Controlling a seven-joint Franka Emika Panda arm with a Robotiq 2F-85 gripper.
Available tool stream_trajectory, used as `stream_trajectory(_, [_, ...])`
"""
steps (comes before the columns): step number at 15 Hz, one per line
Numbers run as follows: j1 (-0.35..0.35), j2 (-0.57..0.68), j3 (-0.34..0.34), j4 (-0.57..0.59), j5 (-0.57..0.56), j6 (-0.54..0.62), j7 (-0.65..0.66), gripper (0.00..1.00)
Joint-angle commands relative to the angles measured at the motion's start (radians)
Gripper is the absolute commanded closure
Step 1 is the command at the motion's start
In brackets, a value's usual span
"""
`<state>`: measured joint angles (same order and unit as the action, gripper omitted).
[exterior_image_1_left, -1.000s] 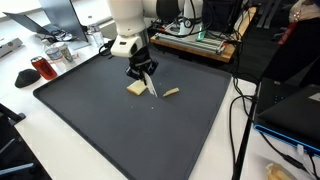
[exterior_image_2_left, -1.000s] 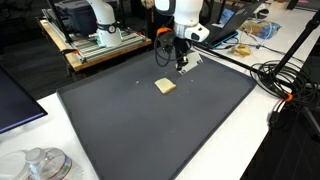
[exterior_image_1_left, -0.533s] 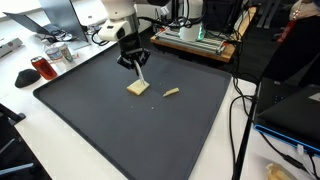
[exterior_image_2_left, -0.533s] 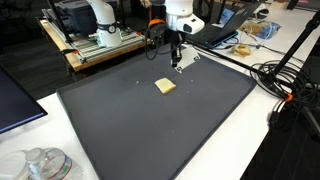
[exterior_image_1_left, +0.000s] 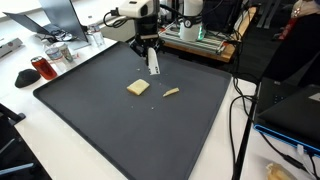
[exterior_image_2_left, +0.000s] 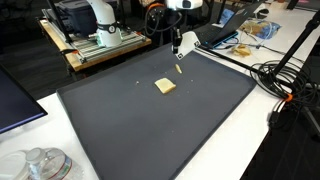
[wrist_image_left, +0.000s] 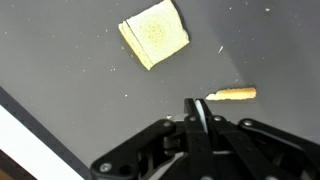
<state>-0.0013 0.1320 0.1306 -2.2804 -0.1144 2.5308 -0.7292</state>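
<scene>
A tan square slice (exterior_image_1_left: 138, 88) and a small tan stick (exterior_image_1_left: 171, 93) lie apart on the dark mat (exterior_image_1_left: 110, 130). Nothing stands between them and the gripper (exterior_image_1_left: 150, 54), which hangs above the mat's far part. Its fingers are pinched narrow on a thin white blade (exterior_image_1_left: 153, 66) that points down, clear of the mat. The wrist view shows the blade (wrist_image_left: 196, 112) edge-on and pale crumbs scattered around the slice (wrist_image_left: 154, 33). A dark red jar (exterior_image_1_left: 41, 68) stands off the mat on the white table (exterior_image_1_left: 20, 130); its contents cannot be told.
</scene>
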Motion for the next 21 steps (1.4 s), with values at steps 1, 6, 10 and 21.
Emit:
stream_trajectory(1, [0.061, -0.104, -0.015, -0.121, -0.157, 0.030, 0.168, 0.99])
stream_trajectory(6, [0.113, -0.135, 0.002, -0.184, -0.395, 0.025, 0.389, 0.99])
stream_trajectory(10, [0.140, -0.102, 0.005, -0.195, -0.630, 0.022, 0.611, 0.99])
stream_trajectory(21, [0.157, 0.066, -0.002, -0.151, -0.808, 0.035, 0.850, 0.99])
